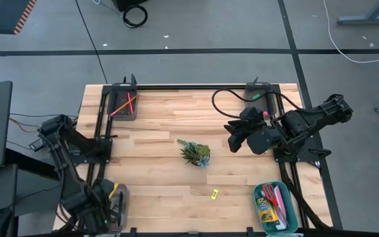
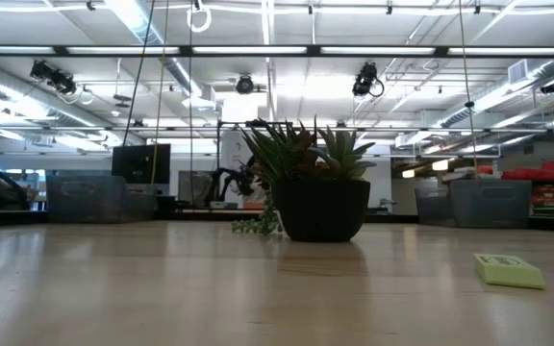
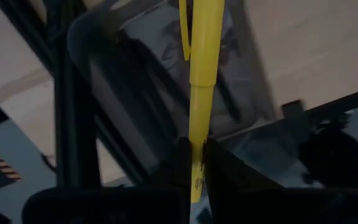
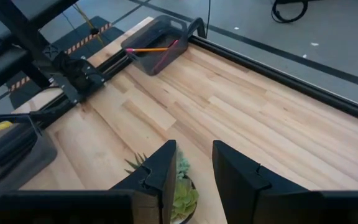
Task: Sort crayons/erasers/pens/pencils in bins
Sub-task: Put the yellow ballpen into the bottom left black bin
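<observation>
Yellow plastic fills the left wrist view: the left tool [image 3: 192, 163] is clenched on a yellow pen-like stick [image 3: 202, 74] and hangs over the translucent grey bin [image 1: 115, 201] at the desk's near left corner, so I judge this item is about to be dropped in. Two pencils, orange and pink, already lie in the dark grey bin [image 1: 125, 105] at the far left, and the crayon box [image 1: 266, 212] sits in the teal bin [image 1: 259, 195] at the near right beside something red and pink. One yellow eraser [image 1: 214, 193] lies loose on the desk [image 1: 156, 151] near the potted plant [image 1: 195, 153]. The right tool [image 4: 193, 163] waits released to the right of the plant. A bin at the far right corner is hidden by the right arm, and the translucent bin's contents are too dark to make out.
</observation>
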